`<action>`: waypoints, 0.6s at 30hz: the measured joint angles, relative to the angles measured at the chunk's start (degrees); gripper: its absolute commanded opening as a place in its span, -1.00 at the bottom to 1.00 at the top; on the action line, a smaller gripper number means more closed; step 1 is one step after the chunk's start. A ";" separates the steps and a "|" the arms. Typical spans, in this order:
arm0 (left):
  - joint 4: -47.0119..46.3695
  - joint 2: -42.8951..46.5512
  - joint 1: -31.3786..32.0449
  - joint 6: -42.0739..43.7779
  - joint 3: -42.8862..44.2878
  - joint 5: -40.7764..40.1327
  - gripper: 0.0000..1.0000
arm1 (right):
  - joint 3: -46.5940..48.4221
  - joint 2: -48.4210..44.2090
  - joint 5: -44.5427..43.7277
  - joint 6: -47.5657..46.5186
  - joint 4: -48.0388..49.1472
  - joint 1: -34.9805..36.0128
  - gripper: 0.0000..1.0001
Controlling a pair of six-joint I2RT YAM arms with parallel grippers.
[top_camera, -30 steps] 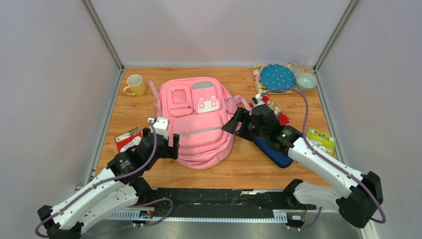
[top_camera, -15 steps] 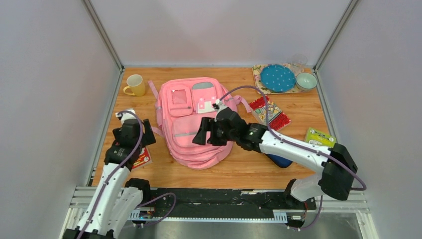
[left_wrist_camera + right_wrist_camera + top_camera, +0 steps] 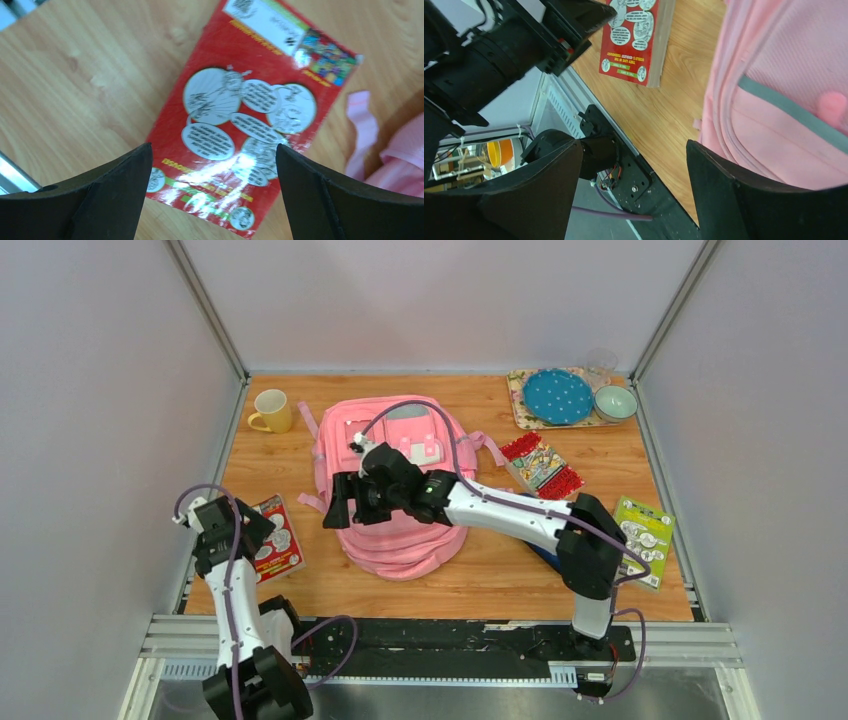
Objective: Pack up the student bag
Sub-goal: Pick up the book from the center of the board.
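Student bag [image 3: 405, 552]: large pink fabric backpack with grey reflective strips and front pockets. Flat on light wooden table [image 3: 480, 585], front face up, about centre, top toward far wall. Pink straps trailing off both sides, one strap end [image 3: 362, 127] lying near the red booklet.

In the way: right arm [image 3: 500, 512] stretched leftward across bag front, hiding much of the pockets. Right gripper [image 3: 634, 145] over bag's left edge, jaws well apart, nothing between them. Bare table and near rail visible through the gap in wrist view, pink fabric just beside one finger. Contact with fabric: cannot tell.

Left gripper [image 3: 212, 147] by table's left edge, spread fully wide, holding nothing, hanging over glossy red booklet with white speech bubbles [image 3: 277, 545]. Booklet flat on table, left of bag, apart from it.

Around:
- Yellow mug [image 3: 271, 411] at far left, upright, handle to left.
- Patterned rectangular tray [image 3: 520, 412] at far right, carrying blue dotted plate [image 3: 557, 396] and pale green bowl [image 3: 615, 402].
- Clear glass [image 3: 601, 362] at tray's far edge.
- Red patterned flat pack [image 3: 540, 465] right of bag, near a strap.
- Green printed card pack [image 3: 645, 530] near table's right edge.
- Navy-blue pouch [image 3: 538, 548] mostly hidden under right arm.

Count: bag 1; arms 2; grippers 2, both empty; flat printed packs 3 (two red, one green); mug 1; tray 1; plate 1; bowl 1; glass 1; pouch 1.
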State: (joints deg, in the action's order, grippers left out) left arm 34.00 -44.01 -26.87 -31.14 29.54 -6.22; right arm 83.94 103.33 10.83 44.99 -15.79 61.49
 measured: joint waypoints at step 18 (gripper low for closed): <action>-9.88 -7.37 -12.68 1.07 -6.71 9.38 0.95 | 24.79 22.62 5.88 -5.64 -4.83 1.86 0.59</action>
State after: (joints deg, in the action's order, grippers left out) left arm 24.12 -51.37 -39.55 -30.06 22.83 3.16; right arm 108.73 125.95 16.71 39.35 -20.62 63.35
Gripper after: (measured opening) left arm 0.989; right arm 0.793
